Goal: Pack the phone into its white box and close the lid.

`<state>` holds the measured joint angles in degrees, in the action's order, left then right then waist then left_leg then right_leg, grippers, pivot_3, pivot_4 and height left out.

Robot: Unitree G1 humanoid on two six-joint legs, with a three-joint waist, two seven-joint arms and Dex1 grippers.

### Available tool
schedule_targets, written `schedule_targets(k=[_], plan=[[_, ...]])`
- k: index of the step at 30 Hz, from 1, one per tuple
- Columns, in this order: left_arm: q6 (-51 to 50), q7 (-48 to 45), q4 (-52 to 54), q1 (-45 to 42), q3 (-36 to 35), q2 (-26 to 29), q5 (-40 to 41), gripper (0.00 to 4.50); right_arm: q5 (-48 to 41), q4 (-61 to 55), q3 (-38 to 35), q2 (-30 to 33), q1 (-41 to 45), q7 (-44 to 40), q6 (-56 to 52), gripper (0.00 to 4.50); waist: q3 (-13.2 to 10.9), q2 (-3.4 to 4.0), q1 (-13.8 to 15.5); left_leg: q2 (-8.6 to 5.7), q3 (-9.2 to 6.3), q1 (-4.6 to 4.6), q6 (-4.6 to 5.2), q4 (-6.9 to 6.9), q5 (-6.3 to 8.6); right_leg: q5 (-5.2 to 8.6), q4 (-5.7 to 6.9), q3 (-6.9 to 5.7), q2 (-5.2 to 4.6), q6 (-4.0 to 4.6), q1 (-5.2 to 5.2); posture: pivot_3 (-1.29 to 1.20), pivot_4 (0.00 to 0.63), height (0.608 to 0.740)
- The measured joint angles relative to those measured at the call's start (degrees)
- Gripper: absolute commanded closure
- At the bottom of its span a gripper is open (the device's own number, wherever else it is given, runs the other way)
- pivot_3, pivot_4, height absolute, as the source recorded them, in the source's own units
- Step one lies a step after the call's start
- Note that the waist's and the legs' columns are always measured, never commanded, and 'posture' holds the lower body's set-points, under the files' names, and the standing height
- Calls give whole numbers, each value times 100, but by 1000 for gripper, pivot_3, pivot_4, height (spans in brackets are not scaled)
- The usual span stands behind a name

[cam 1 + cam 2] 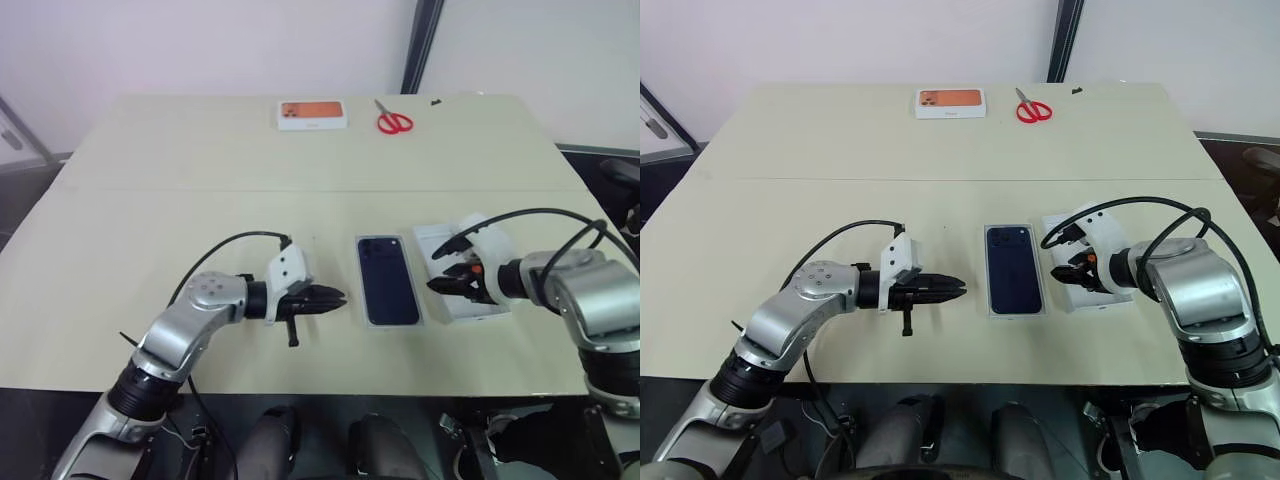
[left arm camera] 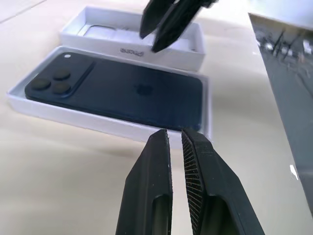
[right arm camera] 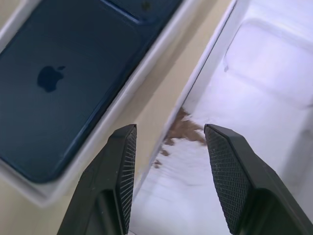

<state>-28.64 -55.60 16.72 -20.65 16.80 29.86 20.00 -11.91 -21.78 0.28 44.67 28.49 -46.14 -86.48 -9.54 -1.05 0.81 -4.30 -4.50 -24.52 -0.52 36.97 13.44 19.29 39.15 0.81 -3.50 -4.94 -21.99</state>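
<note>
The dark navy phone [image 1: 386,280] lies camera side up inside the shallow white box [image 2: 98,122] at the table's middle front. Just right of it the lid [image 1: 478,308] rests upturned, its plain white inside [image 3: 254,73] showing. My right gripper [image 3: 168,129] hovers over the lid's wall nearest the box, pointing down and to the left, open with nothing between its fingers. My left gripper [image 1: 335,298] is shut and empty, pointing right at the box's left side from a short way off; its fingertips [image 2: 166,139] stop short of the rim.
A white box printed with an orange phone [image 1: 312,115] and red scissors [image 1: 394,121] lie at the table's far edge. The cream table [image 1: 150,220] has open surface on the left and behind the box. Its front edge runs just below both arms.
</note>
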Motion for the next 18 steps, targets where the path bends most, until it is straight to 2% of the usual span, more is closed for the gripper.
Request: schedule_targets(k=[3,4,6,9,14,18], plan=[[262,-161,25,72,122,52,-95,4003,-106,86,-57,-223,139,266,-372,2213,0,3,-11,0,0,0,8,0,5,0,0,-1,0,0,-1,0,150,740],[320,-176,30,83,169,54,-123,4003,-138,101,-59,-274,152,364,-443,2442,0,3,-10,0,0,0,8,-2,5,0,0,-1,0,0,-2,0,150,740],[345,-172,30,88,210,47,-165,4003,-166,172,-72,-396,160,576,-534,3047,0,3,-18,0,1,0,8,-2,5,0,0,0,1,0,-2,0,150,740],[406,-167,31,102,211,38,-189,4003,-226,254,-113,-487,172,819,-562,4443,0,4,-18,0,1,0,8,-1,4,0,1,0,1,-1,-2,0,150,740],[444,-121,34,229,194,0,-186,4003,-535,300,-315,-490,212,1018,-564,4443,0,4,-24,0,2,0,9,-2,5,0,2,0,2,-1,-2,0,150,740],[427,30,33,267,-101,-14,-79,4003,-828,259,-792,-630,609,1033,-565,4443,-2,8,-42,1,1,1,9,-4,5,0,4,0,4,-1,-5,0,150,740]])
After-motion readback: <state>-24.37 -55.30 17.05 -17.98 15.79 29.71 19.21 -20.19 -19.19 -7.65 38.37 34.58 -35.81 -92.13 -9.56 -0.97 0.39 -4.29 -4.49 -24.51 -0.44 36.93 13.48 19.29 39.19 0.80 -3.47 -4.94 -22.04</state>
